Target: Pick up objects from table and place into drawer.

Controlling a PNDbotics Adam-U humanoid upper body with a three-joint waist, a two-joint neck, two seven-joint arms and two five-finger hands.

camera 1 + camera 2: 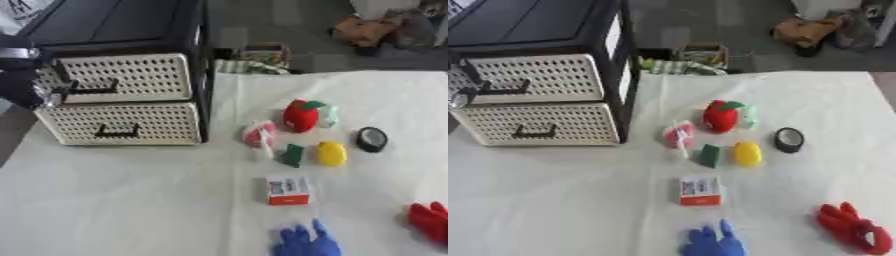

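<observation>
A black-framed cabinet (203,75) stands at the table's back left with two cream perforated drawers, both shut. My left hand (39,92) comes in from the left and is at the left end of the top drawer's (140,70) black handle (96,89); its grip is hidden. On the white cloth lie a red apple (300,116), a pink-and-white thing (259,134), a green block (292,155), a yellow lemon (331,153), a black tape roll (372,139) and a red-and-white box (288,190).
A blue hand-shaped thing (306,242) lies at the front edge and a red one (850,230) at the front right. A pale green thing (329,116) sits behind the apple. The lower drawer (131,122) is shut. Beyond the table (122,200), clutter lies on the floor.
</observation>
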